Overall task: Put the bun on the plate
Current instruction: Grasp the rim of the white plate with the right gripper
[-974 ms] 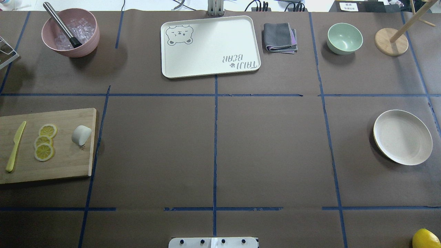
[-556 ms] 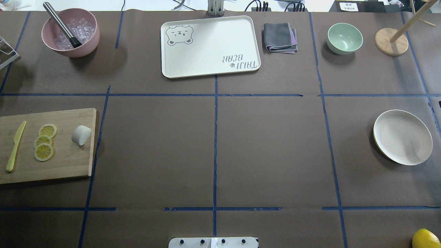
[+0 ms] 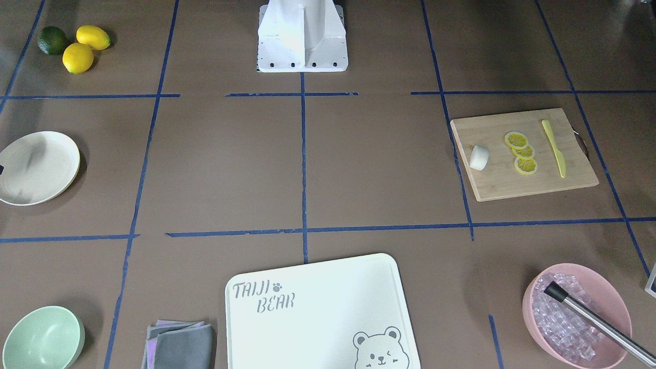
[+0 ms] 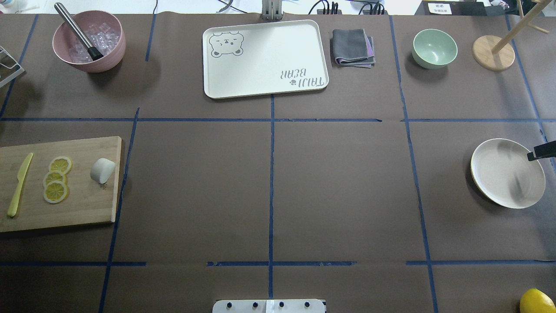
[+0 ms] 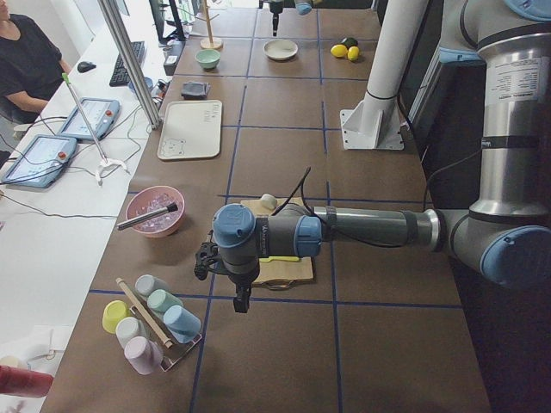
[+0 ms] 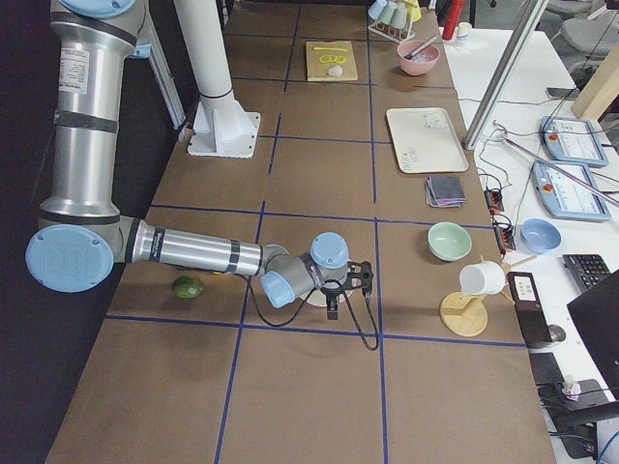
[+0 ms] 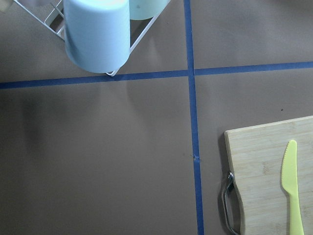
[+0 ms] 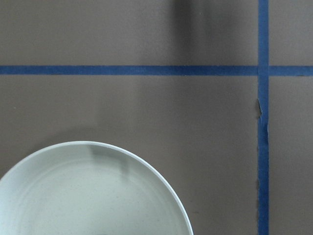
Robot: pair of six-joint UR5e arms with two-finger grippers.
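White bun [image 4: 102,170] sits on the bamboo cutting board [image 4: 87,204], well apart from the plate [image 4: 507,191]; you have everything left. Left gripper [image 5: 240,301], right gripper [image 6: 332,307]: both open.

Matt brown paper covers the worktop [image 4: 339,187]. The bun [image 4: 102,170] looks smooth and matt, the plate [image 4: 491,174] smooth with a faint sheen, the board [image 4: 87,204] pale grained wood, the cloth [image 4: 352,47] soft grey fabric.

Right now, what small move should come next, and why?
Probably lower the right gripper to the plate's rim to grasp it. The bun lies untouched at the board's far end, the plate is empty, and the left gripper hangs past the board's handle end, by the cup rack.
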